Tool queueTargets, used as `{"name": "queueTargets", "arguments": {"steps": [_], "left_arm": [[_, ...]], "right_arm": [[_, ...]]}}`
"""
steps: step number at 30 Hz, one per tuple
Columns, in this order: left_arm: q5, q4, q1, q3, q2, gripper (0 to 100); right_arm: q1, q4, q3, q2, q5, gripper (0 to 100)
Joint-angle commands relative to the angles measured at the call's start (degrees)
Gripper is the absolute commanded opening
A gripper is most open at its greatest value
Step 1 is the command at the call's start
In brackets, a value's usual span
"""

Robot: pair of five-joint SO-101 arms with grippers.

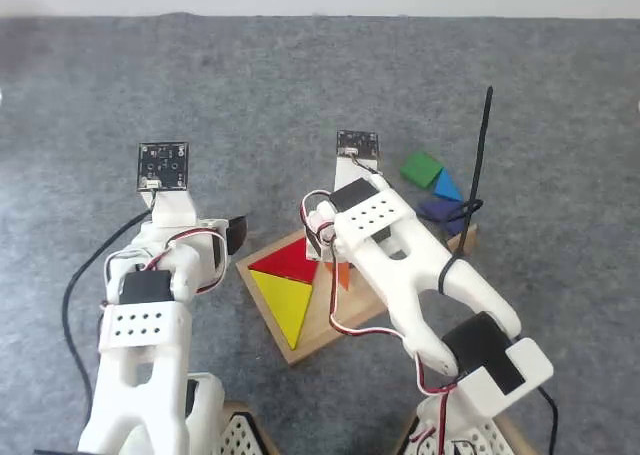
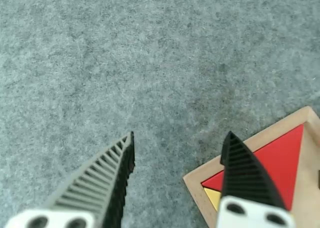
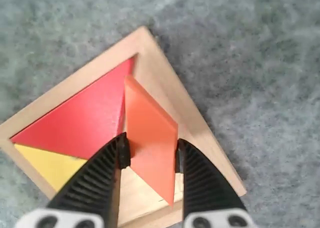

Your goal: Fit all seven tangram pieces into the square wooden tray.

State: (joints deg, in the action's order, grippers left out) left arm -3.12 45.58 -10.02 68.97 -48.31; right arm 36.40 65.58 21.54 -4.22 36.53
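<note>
Grey felt (image 1: 300, 75); tray (image 1: 305, 353) holds red piece (image 1: 285, 262), yellow piece (image 1: 285, 300); right gripper (image 3: 151, 142) pinches orange piece (image 3: 150, 112) over it. Green (image 1: 421, 168), blue (image 1: 447, 187), purple pcs (image 1: 440, 211) lie outside at tray's 2 o'clock, maybe another hidden. Left gripper (image 2: 180, 134) gapes, empty.

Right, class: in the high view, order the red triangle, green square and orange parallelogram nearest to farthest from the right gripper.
1. Orange parallelogram, held by the right gripper.
2. Red triangle, lying in the tray.
3. Green square, out on the mat.
</note>
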Motion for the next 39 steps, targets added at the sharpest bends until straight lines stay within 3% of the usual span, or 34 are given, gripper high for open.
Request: {"name": "queueTargets", "arguments": {"steps": [1, 31, 35, 39], "left_arm": [[-0.4, -0.9, 0.1, -0.3, -1.5, 27], [-0.4, -0.9, 0.1, -0.3, -1.5, 27], [-0.4, -0.9, 0.0, -0.3, -1.5, 27], [-0.4, -0.9, 0.0, -0.3, -1.5, 27]], "right_arm": [[0.5, -0.8, -0.3, 2.5, -0.1, 0.7], [0.0, -1.3, -2.7, -2.9, -0.6, 0.7], [-3.2, 4.2, -4.1, -1.4, -9.8, 0.7], [-11.4, 11.1, -5.5, 6.0, -17.8, 0.7]]}}
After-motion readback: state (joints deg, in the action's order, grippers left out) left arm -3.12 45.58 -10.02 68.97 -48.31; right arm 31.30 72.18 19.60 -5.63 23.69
